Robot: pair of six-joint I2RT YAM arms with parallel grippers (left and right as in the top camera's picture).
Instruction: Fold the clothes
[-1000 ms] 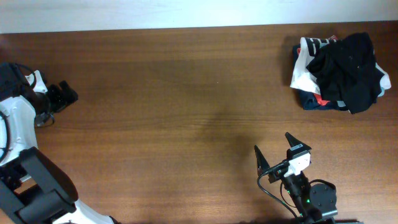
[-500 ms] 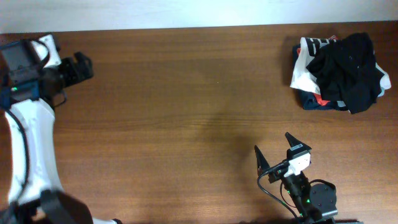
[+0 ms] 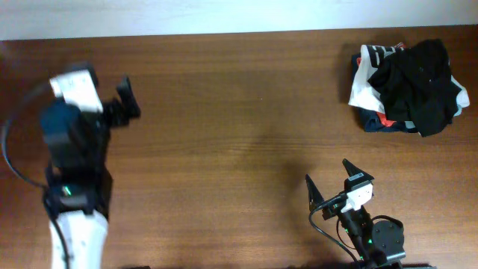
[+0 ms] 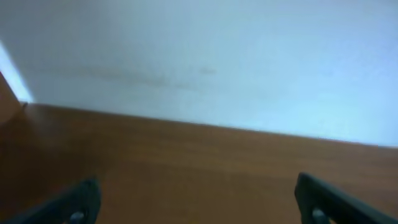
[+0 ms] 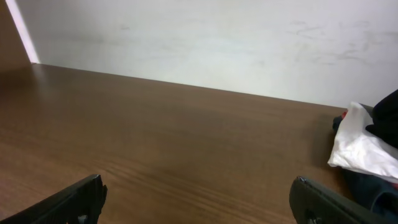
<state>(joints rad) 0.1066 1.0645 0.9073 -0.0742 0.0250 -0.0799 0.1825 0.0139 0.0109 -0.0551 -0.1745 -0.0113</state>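
Note:
The black top (image 3: pixel 417 81) lies crumpled on a pile of other garments at the table's far right; a corner of it shows at the right edge of the right wrist view (image 5: pixel 389 113). My left gripper (image 3: pixel 127 100) is open and empty over the left part of the table, far from the pile; its wrist view (image 4: pixel 199 202) shows only bare wood and a white wall. My right gripper (image 3: pixel 326 172) is open and empty near the front edge, well short of the pile; it shows in its wrist view (image 5: pixel 196 199) too.
White, navy and red garments (image 3: pixel 367 97) lie under the black top; the white one shows in the right wrist view (image 5: pixel 364 148). The brown wooden table (image 3: pixel 224 112) ends at a white wall along its far edge.
My left arm has swung in from the far left edge over the table, towards the right and upwards. The right arm and the pile have not moved.

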